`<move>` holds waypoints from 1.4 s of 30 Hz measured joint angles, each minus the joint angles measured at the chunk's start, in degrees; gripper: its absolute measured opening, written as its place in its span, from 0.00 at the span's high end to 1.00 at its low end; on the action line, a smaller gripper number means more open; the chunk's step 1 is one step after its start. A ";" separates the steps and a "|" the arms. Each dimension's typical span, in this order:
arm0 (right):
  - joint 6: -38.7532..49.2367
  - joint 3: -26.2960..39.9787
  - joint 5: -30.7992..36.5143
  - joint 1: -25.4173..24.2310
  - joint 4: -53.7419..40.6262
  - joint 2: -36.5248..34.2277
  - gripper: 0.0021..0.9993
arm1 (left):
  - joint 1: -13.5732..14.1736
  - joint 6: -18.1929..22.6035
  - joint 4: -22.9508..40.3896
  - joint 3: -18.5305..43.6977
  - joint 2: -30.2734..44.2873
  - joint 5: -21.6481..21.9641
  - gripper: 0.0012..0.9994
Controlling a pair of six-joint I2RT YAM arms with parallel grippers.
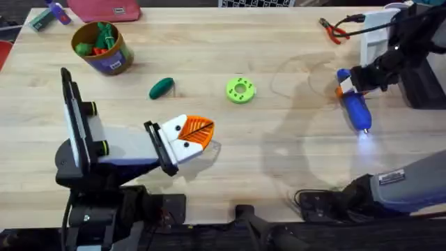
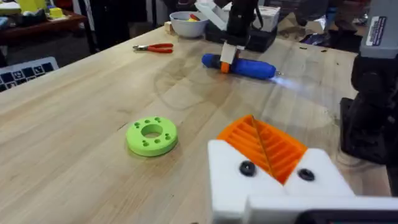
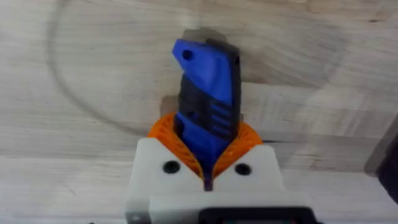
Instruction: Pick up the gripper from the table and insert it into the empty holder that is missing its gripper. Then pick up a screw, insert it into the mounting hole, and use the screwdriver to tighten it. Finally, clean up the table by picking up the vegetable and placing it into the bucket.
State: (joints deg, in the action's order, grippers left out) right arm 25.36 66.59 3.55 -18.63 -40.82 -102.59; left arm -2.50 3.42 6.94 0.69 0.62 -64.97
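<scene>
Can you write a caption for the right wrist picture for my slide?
The right pincer grips the blue screwdriver above the wooden table.

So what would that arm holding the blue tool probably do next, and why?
Probably lift it and carry it across toward the left claw. The right claw is shut on the blue screwdriver, whose lit tip sits low over bare table, away from the orange pads where any screw would need tightening.

Looks like a robotics lab: pale wood tabletop, red-handled pliers near the far edge, keyboard on a neighbouring desk.
</scene>
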 joint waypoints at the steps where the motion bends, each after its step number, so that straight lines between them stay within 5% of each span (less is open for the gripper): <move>1: 0.06 0.00 -0.19 0.17 -0.21 0.18 0.98 | 0.00 0.00 0.00 0.00 0.00 0.00 0.99; 6: -1.88 0.00 -1.78 2.59 -1.28 4.08 0.98 | 0.00 0.00 0.00 0.00 0.00 0.00 0.99; 16: -11.17 1.18 -2.99 12.71 -0.47 23.97 0.98 | 0.00 0.00 0.00 0.00 0.00 0.00 0.99; 24: -23.90 1.18 -3.91 21.26 10.96 37.57 0.98 | 0.00 0.00 0.00 0.00 0.00 0.00 0.99; 29: -30.39 1.18 -10.51 25.86 19.24 45.22 0.98 | 0.00 0.00 0.00 0.00 0.00 0.00 0.99; 35: -36.27 1.18 -20.36 30.59 23.72 49.22 0.98 | 0.00 0.00 0.00 0.00 0.00 0.00 0.99; 42: -37.60 0.76 -24.01 40.62 34.39 49.23 0.98 | 0.00 0.00 0.00 0.00 0.00 0.00 0.99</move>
State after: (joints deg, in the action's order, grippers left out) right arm -12.24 67.35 -20.46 21.99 -6.43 -53.36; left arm -2.50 3.42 6.94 0.69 0.62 -64.97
